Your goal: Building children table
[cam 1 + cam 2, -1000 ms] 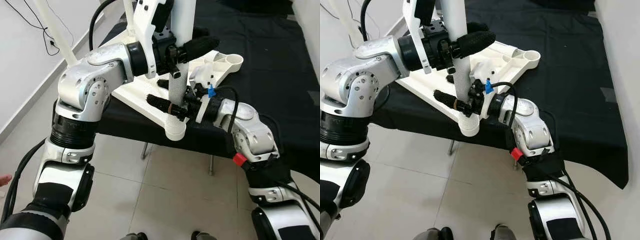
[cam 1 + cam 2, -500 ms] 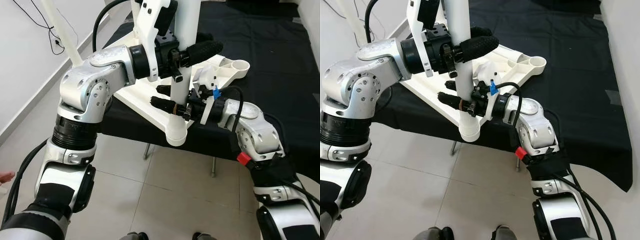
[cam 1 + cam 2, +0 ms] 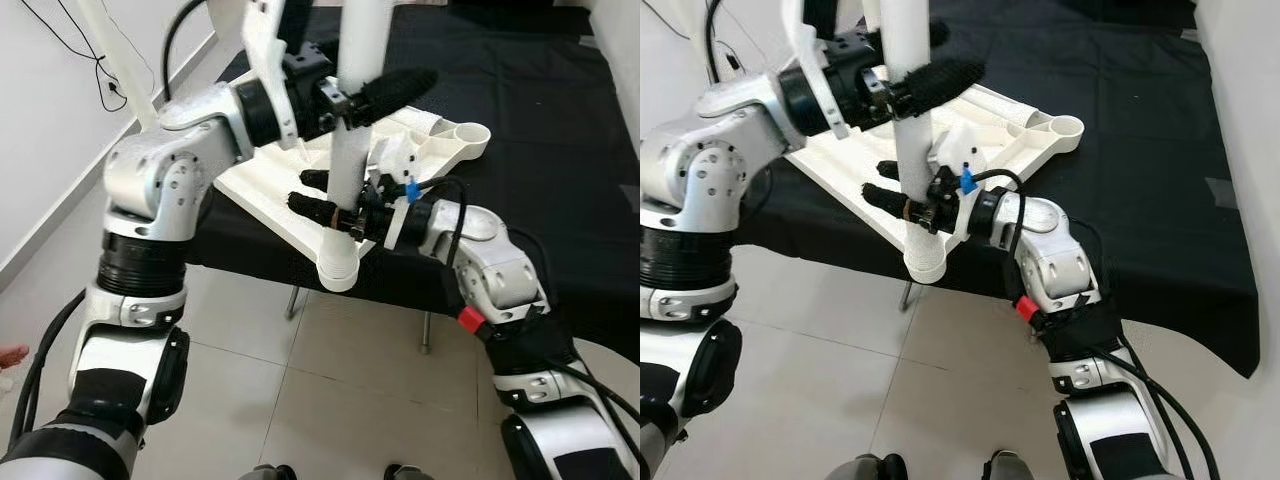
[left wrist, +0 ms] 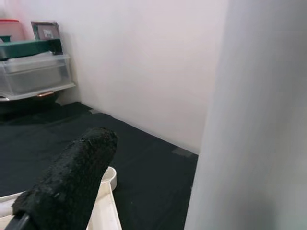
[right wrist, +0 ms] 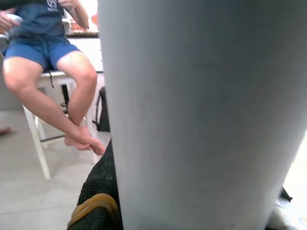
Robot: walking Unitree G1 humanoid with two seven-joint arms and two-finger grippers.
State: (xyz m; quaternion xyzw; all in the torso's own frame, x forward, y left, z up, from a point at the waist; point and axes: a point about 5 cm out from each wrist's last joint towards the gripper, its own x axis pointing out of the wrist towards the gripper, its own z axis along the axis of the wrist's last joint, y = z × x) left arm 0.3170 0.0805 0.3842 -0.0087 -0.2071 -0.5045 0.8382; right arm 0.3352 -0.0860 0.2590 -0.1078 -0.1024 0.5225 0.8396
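Note:
A white table top [image 3: 268, 190] lies upside down on the black cloth, with an open leg socket [image 3: 468, 133] at its far corner. A white tubular leg [image 3: 347, 165] stands upright at the top's near corner, its wide lower end [image 3: 338, 268] at the edge. My left gripper [image 3: 356, 95] is open around the leg high up, one black finger [image 4: 72, 182] beside the tube [image 4: 254, 120]. Lower down, my right gripper [image 3: 331, 194] is shut on the same leg [image 5: 201, 110], just above the corner.
The black-covered table [image 3: 540, 120] runs back and right. Tiled floor [image 3: 330, 380] lies in front. Another white leg [image 3: 115, 60] leans at the left wall. A person's hand [image 3: 8, 357] shows at the left edge; a person [image 5: 48, 57] sits on a white chair nearby.
My right gripper keeps its hold on the leg; the left has opened. The leg and both arms have shifted slightly to the left, and its lower end sits a little nearer the top's corner.

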